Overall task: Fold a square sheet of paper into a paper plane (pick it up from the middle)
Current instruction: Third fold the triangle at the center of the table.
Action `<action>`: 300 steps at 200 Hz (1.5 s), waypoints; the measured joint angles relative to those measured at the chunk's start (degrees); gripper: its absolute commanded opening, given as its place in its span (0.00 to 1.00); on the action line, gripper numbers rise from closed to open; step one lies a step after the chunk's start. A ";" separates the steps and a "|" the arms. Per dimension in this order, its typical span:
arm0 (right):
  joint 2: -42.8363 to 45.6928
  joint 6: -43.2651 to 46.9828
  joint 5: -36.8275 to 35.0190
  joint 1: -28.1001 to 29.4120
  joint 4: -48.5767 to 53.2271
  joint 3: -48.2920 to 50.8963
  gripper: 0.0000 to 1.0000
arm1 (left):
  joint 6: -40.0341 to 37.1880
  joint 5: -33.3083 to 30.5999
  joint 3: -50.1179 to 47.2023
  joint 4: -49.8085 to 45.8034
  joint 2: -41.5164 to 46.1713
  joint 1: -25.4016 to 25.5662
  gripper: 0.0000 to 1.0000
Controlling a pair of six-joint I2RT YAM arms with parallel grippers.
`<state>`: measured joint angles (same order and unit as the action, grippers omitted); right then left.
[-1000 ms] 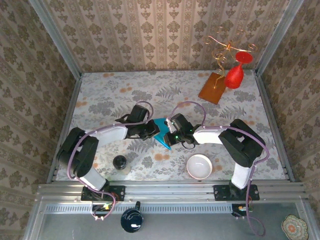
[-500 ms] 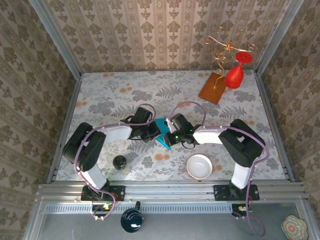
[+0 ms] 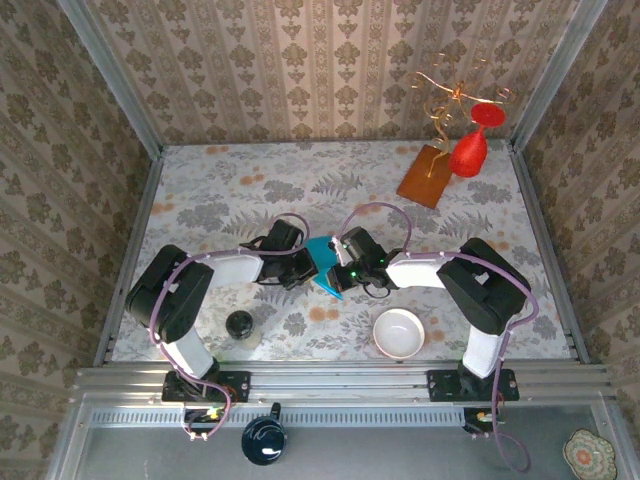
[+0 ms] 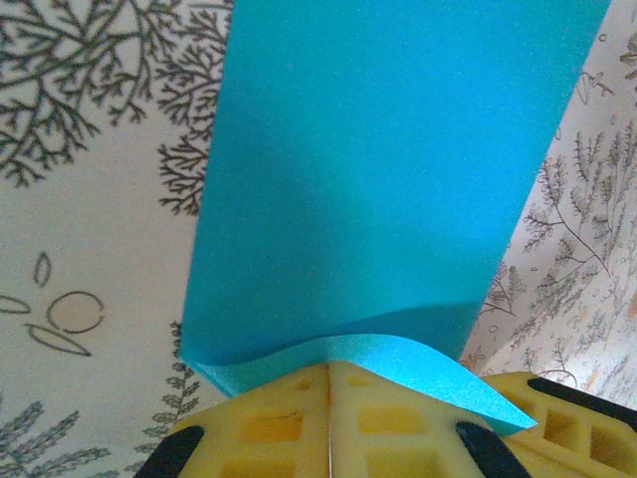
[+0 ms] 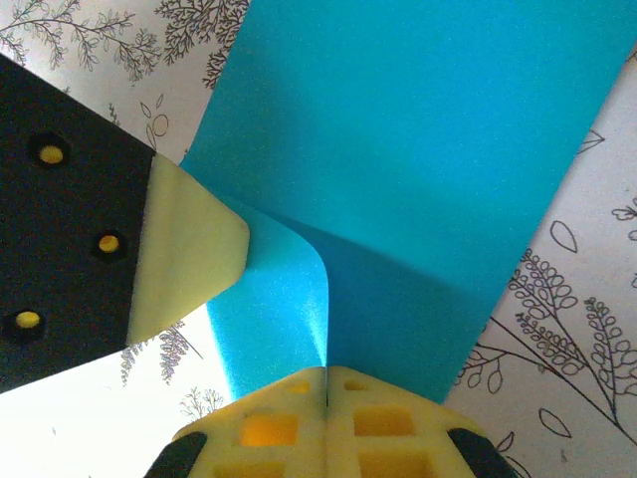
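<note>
The square sheet of paper [image 3: 322, 258] is teal-blue, creased into a narrower strip, and lies mid-table between both arms. In the left wrist view the paper [image 4: 388, 169] stretches away over the floral cloth, and its near edge arches up under my left gripper [image 4: 328, 366], which is shut and presses on it. My right gripper [image 5: 326, 373] is shut on a raised fold of the paper [image 5: 428, 149] from the opposite side. A pale finger [image 5: 189, 249] of the left gripper touches the paper at the left of the right wrist view. From above, the left gripper [image 3: 304, 264] and right gripper [image 3: 339, 272] nearly meet.
A white bowl [image 3: 398, 333] sits near the right arm's base and a dark jar [image 3: 239, 325] near the left arm's. An orange-brown board [image 3: 427, 175], a red glass ornament [image 3: 468, 150] and a gold wire stand [image 3: 455, 95] occupy the far right corner. Patterned walls enclose the table.
My left arm has come down and its shut gripper presses on the paper's left edge. The right gripper has kept still, shut on the paper.
</note>
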<state>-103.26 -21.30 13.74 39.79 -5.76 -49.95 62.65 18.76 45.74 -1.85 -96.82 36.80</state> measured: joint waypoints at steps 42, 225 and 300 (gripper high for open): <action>-0.33 -0.17 0.00 0.00 0.00 -0.37 0.00 | 0.20 -0.48 -0.24 0.07 0.00 0.00 0.10; 15.54 -8.66 -7.50 -2.32 9.09 -0.59 0.50 | 0.20 -0.61 -1.53 3.23 -0.04 -0.13 0.06; 6.47 -11.54 3.08 -1.70 13.35 -5.86 0.17 | -0.57 0.31 -1.44 4.09 -0.61 -0.50 0.06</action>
<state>-96.79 -32.84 16.82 38.09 7.60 -55.81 62.08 19.07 44.29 2.24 -97.43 36.29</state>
